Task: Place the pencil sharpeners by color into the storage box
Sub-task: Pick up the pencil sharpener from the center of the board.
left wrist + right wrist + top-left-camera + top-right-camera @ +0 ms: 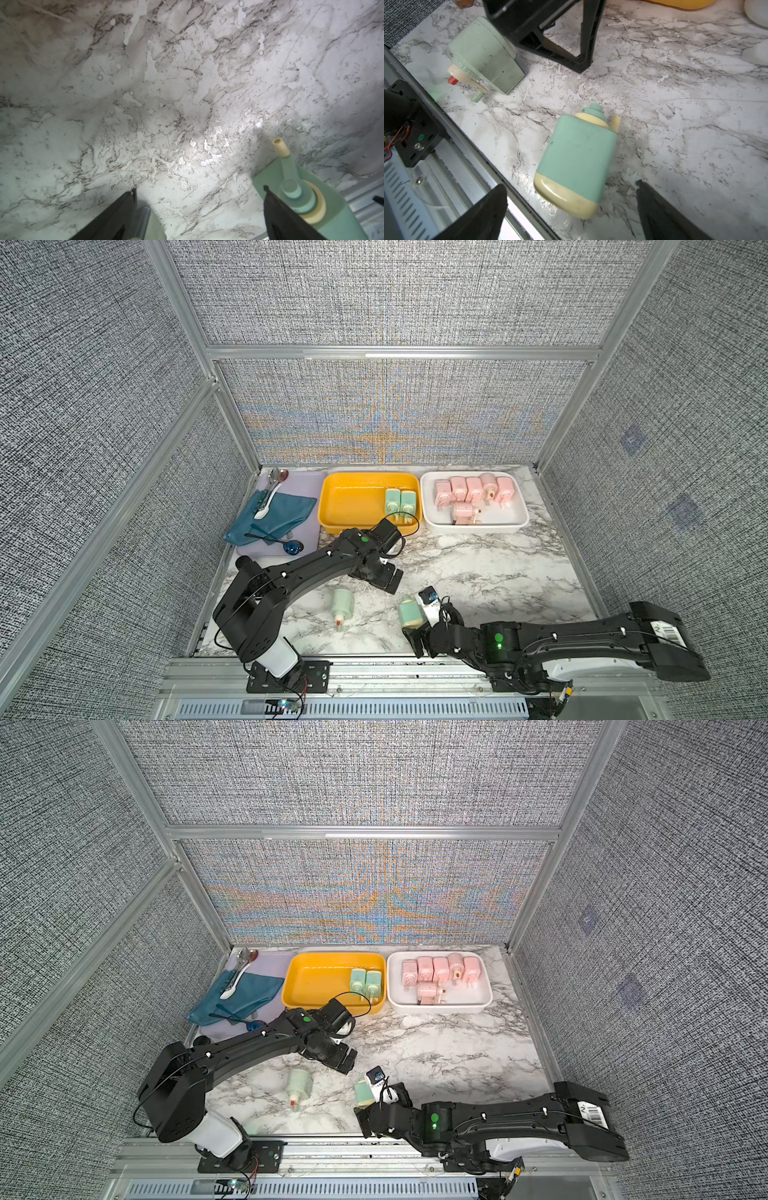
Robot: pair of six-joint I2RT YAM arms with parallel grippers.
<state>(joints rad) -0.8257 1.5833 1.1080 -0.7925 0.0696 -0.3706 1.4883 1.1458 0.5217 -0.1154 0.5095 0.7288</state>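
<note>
Two mint green pencil sharpeners lie loose near the table's front. One sharpener lies between the wide-apart fingers of my open right gripper, untouched. The paler sharpener lies to its left. My open left gripper hovers over bare marble between them, holding nothing. The storage box is two trays at the back. The yellow tray holds two green sharpeners. The white tray holds several pink sharpeners.
A lilac mat at the back left carries a blue cloth and spoons. An aluminium rail runs along the table's front edge, close to the right gripper. Grey fabric walls enclose three sides.
</note>
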